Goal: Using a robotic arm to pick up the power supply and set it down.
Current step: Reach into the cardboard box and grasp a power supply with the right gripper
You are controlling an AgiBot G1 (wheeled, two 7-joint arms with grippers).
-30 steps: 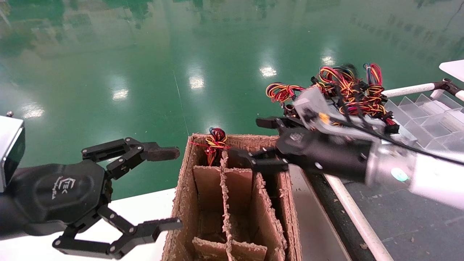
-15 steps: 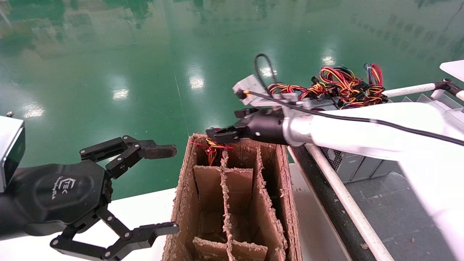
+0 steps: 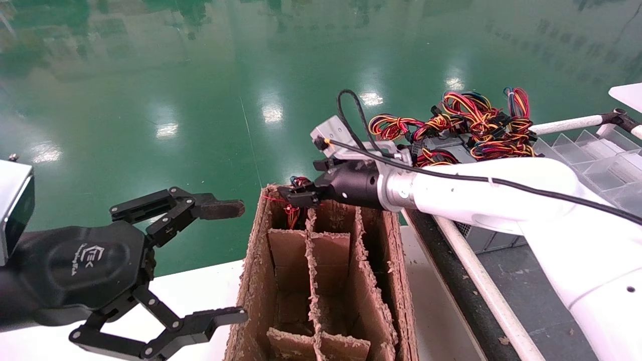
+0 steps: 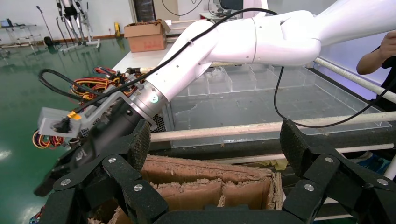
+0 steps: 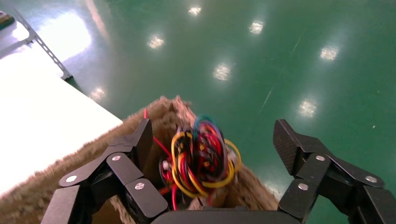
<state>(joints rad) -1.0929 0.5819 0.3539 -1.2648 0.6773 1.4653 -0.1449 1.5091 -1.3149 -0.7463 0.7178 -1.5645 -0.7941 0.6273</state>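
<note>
green floor [image 3: 200, 75]; white robotic arm [image 3: 481, 193] reaching over cardboard box [image 3: 321, 281]; power supply [image 3: 446, 148] beside arm, wires piled on top; right gripper [image 5: 212, 154] wide open, empty, around wire bundle [image 5: 201, 158] at box's far corner; left gripper [image 3: 220, 260] parked, open, empty.

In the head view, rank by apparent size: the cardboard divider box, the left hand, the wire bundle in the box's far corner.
1. Cardboard divider box.
2. Left hand, inflated by nearness to the camera.
3. Wire bundle, mostly hidden by the right hand.
</note>
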